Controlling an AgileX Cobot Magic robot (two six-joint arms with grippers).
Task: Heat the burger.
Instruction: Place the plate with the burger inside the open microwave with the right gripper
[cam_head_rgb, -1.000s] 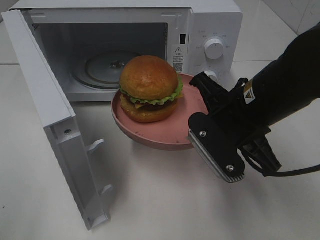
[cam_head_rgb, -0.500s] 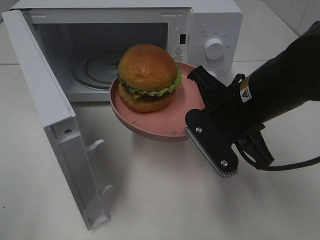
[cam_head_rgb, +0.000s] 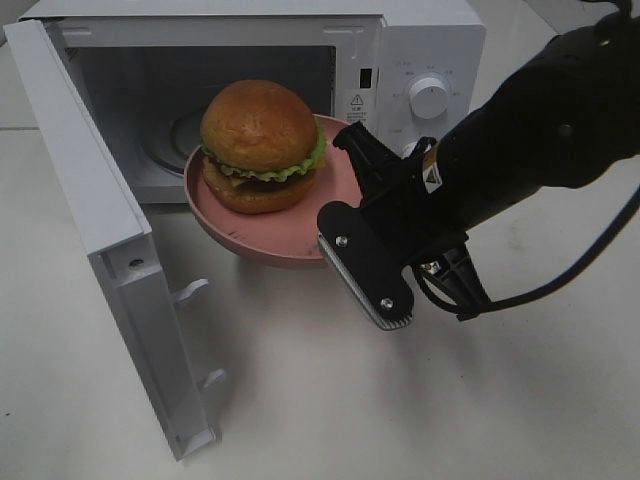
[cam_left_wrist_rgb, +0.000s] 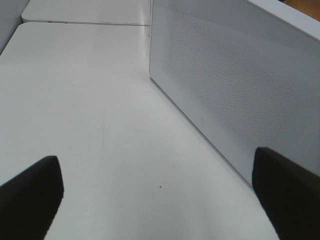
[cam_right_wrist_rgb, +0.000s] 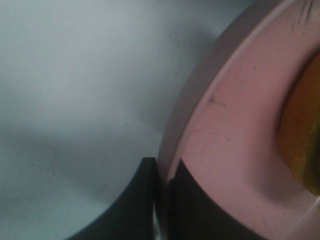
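At the mouth of the microwave, just in front of its open cavity, the burger sits on a round pink plate held clear of the table. The right gripper is clamped on the plate's rim on the side away from the microwave's swung-out door; the wrist view shows the dark fingers pinching that thin pink edge. The left gripper hangs with its jaws spread wide and nothing between them, beside a white dotted panel that I take to be part of the microwave. The burger looks tall and top-heavy: a glossy golden-brown bun, a frill of green lettuce, a dark patty and a sliver of yellow cheese. I'd judge it soft and loosely stacked, apt to squash or shed layers if pinched, and free to slide on the smooth plate. The stiff plate is the sensible handle, and the rim the place to grip it, though a hold at one edge leaves the weight hanging out, so it wants to be kept level on the way to the microwave's glass turntable.
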